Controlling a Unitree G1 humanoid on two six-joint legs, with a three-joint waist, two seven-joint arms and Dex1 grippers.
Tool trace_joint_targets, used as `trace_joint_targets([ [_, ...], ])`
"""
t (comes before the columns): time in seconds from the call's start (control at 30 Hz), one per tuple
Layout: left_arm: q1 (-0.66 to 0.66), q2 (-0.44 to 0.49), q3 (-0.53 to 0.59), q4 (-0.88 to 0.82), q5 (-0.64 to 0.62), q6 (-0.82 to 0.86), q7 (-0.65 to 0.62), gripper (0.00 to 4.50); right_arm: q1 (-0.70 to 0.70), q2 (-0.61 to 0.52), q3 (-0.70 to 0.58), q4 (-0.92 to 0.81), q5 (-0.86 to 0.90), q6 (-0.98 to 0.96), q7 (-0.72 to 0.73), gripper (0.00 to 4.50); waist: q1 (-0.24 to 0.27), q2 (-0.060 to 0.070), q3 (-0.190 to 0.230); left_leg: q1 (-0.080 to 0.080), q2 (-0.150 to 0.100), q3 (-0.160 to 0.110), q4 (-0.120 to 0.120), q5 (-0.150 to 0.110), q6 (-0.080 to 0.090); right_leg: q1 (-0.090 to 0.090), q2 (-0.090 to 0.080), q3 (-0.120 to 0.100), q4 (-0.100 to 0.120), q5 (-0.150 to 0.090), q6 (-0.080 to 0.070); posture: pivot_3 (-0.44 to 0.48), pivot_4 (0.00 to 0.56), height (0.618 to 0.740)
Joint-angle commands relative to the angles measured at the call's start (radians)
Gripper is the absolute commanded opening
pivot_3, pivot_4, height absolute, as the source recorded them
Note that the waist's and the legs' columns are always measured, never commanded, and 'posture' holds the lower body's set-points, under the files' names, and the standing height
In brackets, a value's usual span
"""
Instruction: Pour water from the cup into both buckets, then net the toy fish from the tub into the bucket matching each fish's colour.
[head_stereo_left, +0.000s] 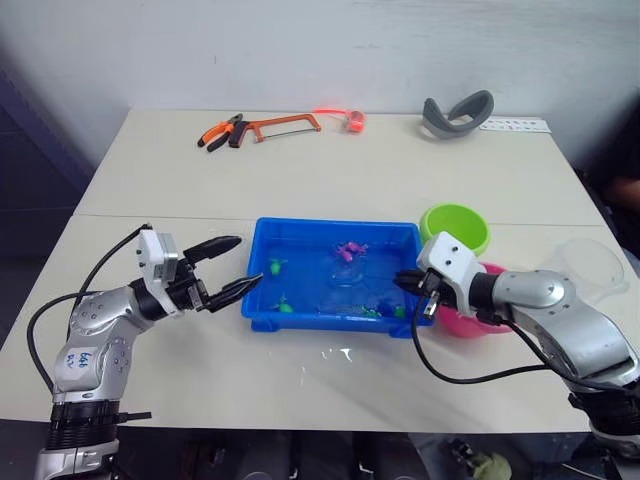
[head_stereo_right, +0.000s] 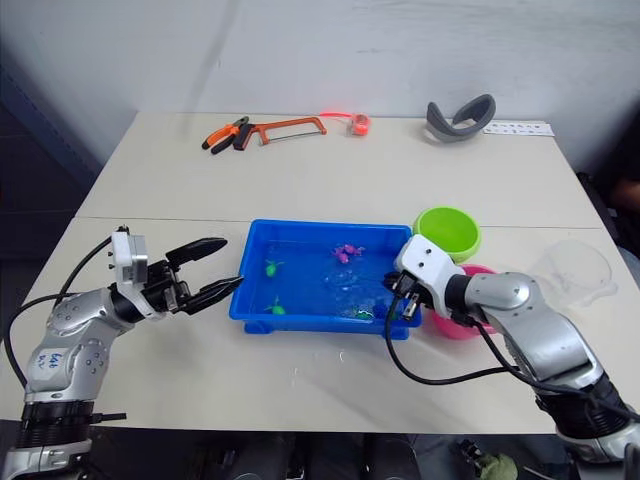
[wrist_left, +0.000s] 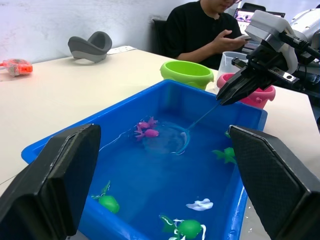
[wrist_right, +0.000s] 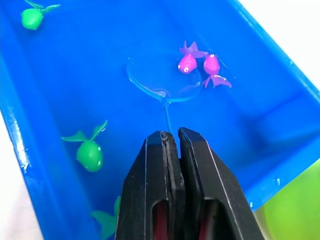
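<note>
The right gripper (wrist_right: 172, 137) pinched the net's (wrist_right: 161, 82) thin handle, hoop sunk in the tub (head_stereo_left: 262, 246) beside two pink fish (wrist_right: 187, 62), likely light, slippery floaters best scooped from beneath, while the left gripper (head_stereo_left: 232, 265) gaped empty outside the tub.

wall: plain white (head_stereo_left: 300, 50), runs behind the desk's far edge
desk: two cream tabletops (head_stereo_left: 330, 175) butted together, seam running left to right across the middle
floor: dark, visible past the desk's left edge (head_stereo_left: 40, 200)
light: even, soft glare on the near tabletop
</note>
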Motion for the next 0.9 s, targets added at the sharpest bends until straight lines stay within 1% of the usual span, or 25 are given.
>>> trace_joint_targets([
  [0.03, -0.018, 0.015, 0.002, -0.012, -0.004, -0.006, -0.006, 4.44, 0.004, 0.028, 0.005, 0.022, -0.034, -0.044, -0.006, 0.0, 0.0, 0.0, 0.0, 0.0, 0.0, 0.0, 0.0, 0.0, 0.0, 0.0, 0.0, 0.0, 0.0, 0.0, 0.0, 0.0, 0.15, 0.74],
  [0.63, -0.056, 0.018, -0.01, 0.038, 0.006, -0.016, -0.026, 4.44, 0.023, 0.133, 0.018, 0.099, -0.154, -0.229, -0.033, 0.0, -0.001, 0.0, 0.0, 0.0, 0.0, 0.0, 0.0, 0.0, 0.0, 0.0, 0.0, 0.0, 0.0, 0.0, 0.0, 0.0, 0.15, 0.74],
  [0.9, -0.063, 0.014, -0.013, 0.058, 0.008, -0.024, -0.041, 4.44, 0.093, 0.141, -0.017, 0.059, -0.156, -0.363, -0.027, 0.0, 0.0, 0.0, 0.0, 0.0, 0.0, 0.0, 0.0, 0.0, 0.0, 0.0, 0.001, 0.0, 0.0, 0.0, 0.0, 0.0, 0.15, 0.74],
])
